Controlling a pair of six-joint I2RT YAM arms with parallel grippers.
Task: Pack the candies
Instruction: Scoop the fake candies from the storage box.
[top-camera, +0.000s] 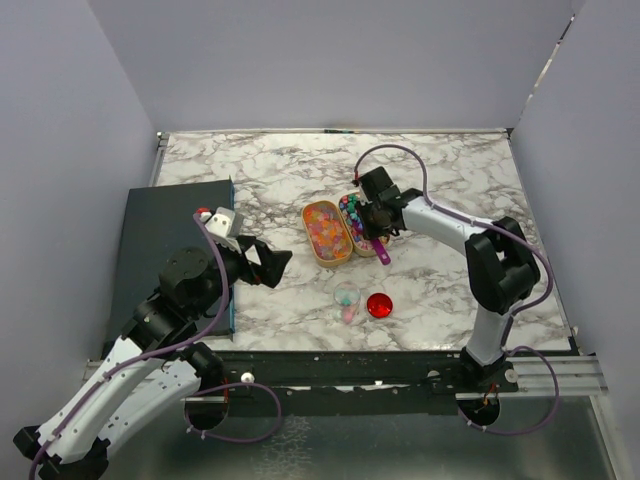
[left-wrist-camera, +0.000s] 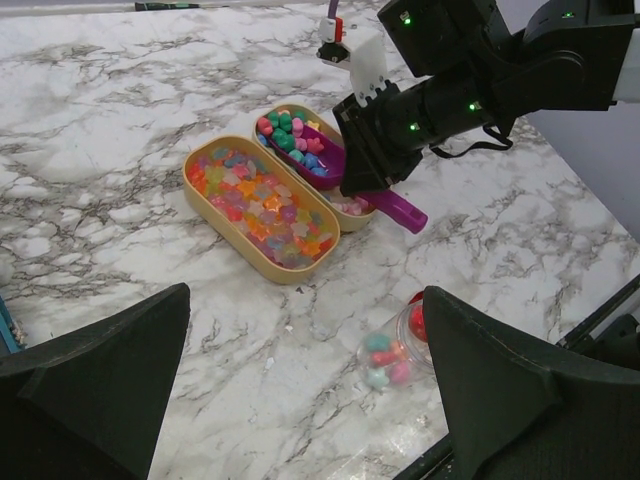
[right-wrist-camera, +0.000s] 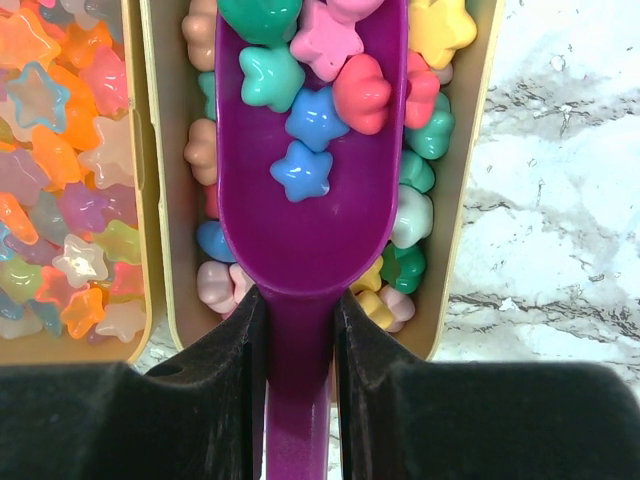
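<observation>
— Two arms live: my left gripper (left-wrist-camera: 305, 400) hangs wide open, empty, near the clear jar (left-wrist-camera: 388, 358).
— Candies (right-wrist-camera: 300, 170)?
— Farther out, in the purple scoop (right-wrist-camera: 300, 240) over their oval tin (right-wrist-camera: 460, 200). My right gripper (right-wrist-camera: 300, 340) clamps its handle; the jar lies nearward.

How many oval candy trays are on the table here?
2, side by side mid-table: the translucent-candy tray and the opaque-candy tray, where the right gripper holds the purple scoop.

white-grey marble table (top-camera: 280, 180), plain lavender walls (top-camera: 330, 60), even light
</observation>
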